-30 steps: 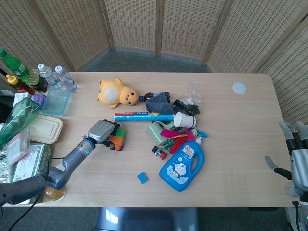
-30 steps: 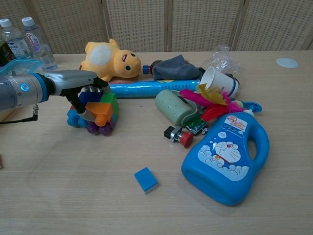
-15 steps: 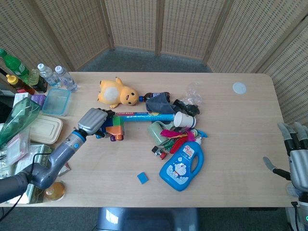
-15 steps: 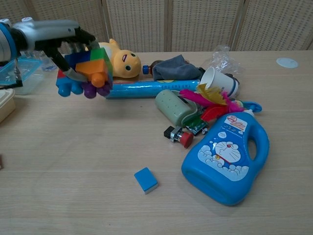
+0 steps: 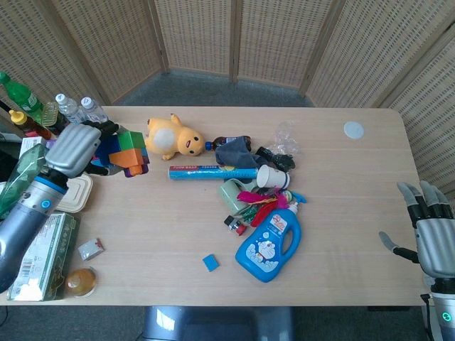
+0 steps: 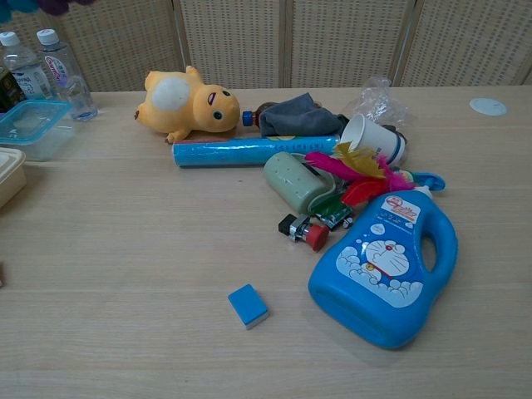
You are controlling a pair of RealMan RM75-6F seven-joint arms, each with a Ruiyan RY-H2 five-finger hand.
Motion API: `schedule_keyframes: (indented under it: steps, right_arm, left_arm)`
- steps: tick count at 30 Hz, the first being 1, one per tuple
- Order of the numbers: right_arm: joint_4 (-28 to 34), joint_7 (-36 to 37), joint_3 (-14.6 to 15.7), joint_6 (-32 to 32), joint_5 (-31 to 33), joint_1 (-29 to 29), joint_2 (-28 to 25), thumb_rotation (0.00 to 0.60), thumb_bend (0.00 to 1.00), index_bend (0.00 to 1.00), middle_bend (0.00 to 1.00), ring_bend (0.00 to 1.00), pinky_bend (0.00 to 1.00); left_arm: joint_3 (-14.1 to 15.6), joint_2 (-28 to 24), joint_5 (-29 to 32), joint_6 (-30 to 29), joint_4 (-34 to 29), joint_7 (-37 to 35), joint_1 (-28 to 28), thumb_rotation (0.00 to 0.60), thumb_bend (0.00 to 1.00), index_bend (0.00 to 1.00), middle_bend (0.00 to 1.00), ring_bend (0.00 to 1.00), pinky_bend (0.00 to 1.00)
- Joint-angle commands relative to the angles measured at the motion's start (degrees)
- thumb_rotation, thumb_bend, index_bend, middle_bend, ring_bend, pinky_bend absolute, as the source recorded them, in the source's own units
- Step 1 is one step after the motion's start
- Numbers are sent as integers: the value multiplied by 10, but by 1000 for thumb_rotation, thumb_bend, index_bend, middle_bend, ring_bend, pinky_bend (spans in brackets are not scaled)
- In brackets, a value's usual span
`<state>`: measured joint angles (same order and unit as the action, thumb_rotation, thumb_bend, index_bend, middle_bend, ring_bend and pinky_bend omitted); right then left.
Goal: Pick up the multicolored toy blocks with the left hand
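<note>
In the head view my left hand (image 5: 75,148) grips the multicolored toy blocks (image 5: 126,152), a cluster of green, orange, blue and purple bricks, raised well above the table's left side. In the chest view only the blocks' underside (image 6: 37,6) shows at the top left edge; the hand itself is out of that frame. My right hand (image 5: 430,234) hangs over the table's right edge with fingers spread and nothing in them.
A yellow plush (image 5: 170,137), a blue tube (image 5: 212,172), a paper cup (image 5: 273,177), a blue detergent bottle (image 5: 269,242) and a small blue block (image 5: 210,262) lie mid-table. Bottles (image 5: 79,112), a clear box (image 5: 83,150) and food containers (image 5: 65,192) crowd the left edge.
My left hand has lifted the blocks off the table and carried them up and to the left, out of most of the chest view. The right hand has barely moved.
</note>
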<state>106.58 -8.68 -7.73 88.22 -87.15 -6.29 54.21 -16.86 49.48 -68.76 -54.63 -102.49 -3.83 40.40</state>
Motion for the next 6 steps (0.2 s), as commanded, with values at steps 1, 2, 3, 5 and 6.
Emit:
schedule_keyframes:
  steps: [1, 2, 3, 5, 6]
  right_arm:
    - [-1, 0, -1, -3, 0, -3, 2, 508, 235, 55, 159, 0, 0]
    - [-1, 0, -1, -5, 0, -4, 3, 507, 236, 55, 159, 0, 0]
    - [-1, 0, -1, -6, 0, -5, 3, 506, 236, 55, 159, 0, 0]
    - [-1, -1, -2, -8, -1, -7, 3, 506, 235, 55, 159, 0, 0]
    - [0, -2, -2, -8, -1, -8, 3, 507, 235, 55, 159, 0, 0]
  left_arm:
    - [-8, -29, 2, -15, -20, -16, -19, 600, 261, 441, 389, 419, 384]
    - [-7, -32, 1, -16, -22, -16, -21, 600, 261, 441, 389, 419, 383]
    - [-7, -35, 1, -16, -23, -17, -23, 600, 261, 441, 389, 420, 383]
    - [-5, -38, 1, -16, -25, -19, -25, 600, 262, 441, 389, 420, 383]
    - [-5, -39, 1, -16, -25, -20, -26, 600, 263, 441, 389, 420, 383]
